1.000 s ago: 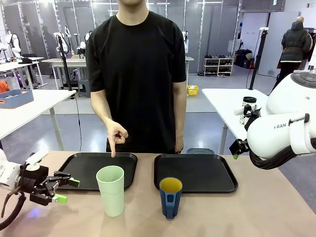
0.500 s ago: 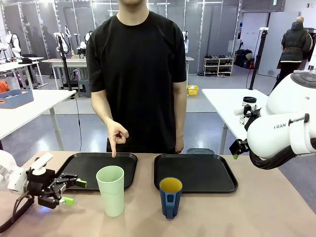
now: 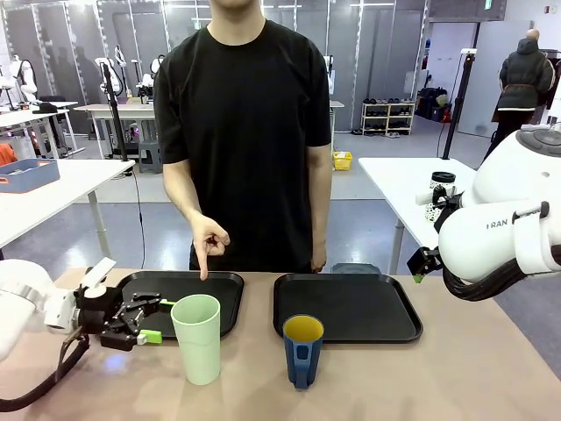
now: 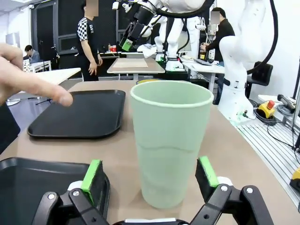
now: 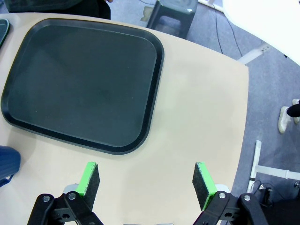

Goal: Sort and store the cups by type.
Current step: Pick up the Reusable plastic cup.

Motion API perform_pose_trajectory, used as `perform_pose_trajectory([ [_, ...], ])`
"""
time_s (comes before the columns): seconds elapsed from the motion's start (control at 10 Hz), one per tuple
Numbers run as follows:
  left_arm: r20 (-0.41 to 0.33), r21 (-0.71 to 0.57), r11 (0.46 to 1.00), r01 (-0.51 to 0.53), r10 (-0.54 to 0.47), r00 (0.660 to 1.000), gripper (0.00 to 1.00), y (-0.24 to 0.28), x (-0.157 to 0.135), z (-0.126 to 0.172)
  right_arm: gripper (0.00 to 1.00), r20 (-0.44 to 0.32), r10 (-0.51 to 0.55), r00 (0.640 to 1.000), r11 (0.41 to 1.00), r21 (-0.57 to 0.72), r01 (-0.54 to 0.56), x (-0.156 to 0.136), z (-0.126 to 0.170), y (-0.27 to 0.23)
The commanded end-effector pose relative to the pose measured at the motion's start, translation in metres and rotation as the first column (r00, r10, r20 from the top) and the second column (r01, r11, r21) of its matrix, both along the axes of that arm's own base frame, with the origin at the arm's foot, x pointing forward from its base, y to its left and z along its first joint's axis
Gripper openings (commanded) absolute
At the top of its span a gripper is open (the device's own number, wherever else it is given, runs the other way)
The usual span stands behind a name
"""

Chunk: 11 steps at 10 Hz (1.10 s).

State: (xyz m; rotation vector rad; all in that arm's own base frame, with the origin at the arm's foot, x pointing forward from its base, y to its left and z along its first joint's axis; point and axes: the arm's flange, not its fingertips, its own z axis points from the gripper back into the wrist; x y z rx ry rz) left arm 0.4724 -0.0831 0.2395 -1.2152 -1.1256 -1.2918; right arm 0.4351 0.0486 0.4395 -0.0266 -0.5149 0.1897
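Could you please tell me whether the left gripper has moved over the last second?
Yes. In the front view the left gripper has slid right, past the near corner of the left black tray, up to the pale green tumbler.

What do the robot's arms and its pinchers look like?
Both arms, the left arm and right arm, are rounded and white with black cables; the right one has grey letters. The left gripper and right gripper are black, with two fingers tipped in green pads.

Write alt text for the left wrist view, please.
A tall pale green plastic tumbler stands upright, framed by the open, green-padded left gripper. Beyond it lies a black rectangular tray; a person's pointing hand shows at left.
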Motion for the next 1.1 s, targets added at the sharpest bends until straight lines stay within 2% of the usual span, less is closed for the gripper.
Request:
perform_pose_trajectory([
  [0.0, 0.035, 0.002, 1.0, 0.011, -0.011, 0.999, 1.0, -0.01, -0.023, -0.049, 1.0, -0.001, 0.0, 1.0, 1.0, 0.001, 0.0, -0.001, -0.002, 0.0],
  [0.2, 0.049, 0.018, 0.999, 0.032, -0.033, 0.998, 1.0, -0.017, -0.026, -0.049, 1.0, -0.001, 0.0, 1.0, 1.0, 0.001, 0.0, -0.001, -0.002, 0.0],
  [0.3, 0.075, 0.089, 0.996, 0.032, -0.039, 0.996, 1.0, -0.016, -0.023, -0.05, 1.0, -0.001, 0.0, 1.0, 1.0, 0.001, 0.0, -0.001, -0.002, 0.0],
  [0.4, -0.011, 0.003, 0.999, 0.034, -0.034, 0.999, 1.0, -0.017, -0.002, -0.008, 1.0, -0.001, 0.0, 1.0, 1.0, 0.001, 0.0, -0.001, -0.002, 0.0],
  [0.8, -0.012, 0.025, 0.999, 0.036, -0.035, 0.999, 1.0, -0.017, -0.001, -0.009, 1.0, -0.001, 0.0, 1.0, 1.0, 0.001, 0.0, -0.001, -0.002, 0.0],
  [1.0, -0.011, 0.027, 0.996, 0.09, -0.089, 0.996, 1.0, -0.021, 0.001, -0.01, 1.0, -0.001, 0.0, 1.0, 1.0, 0.001, 0.0, -0.001, -0.002, 0.0],
])
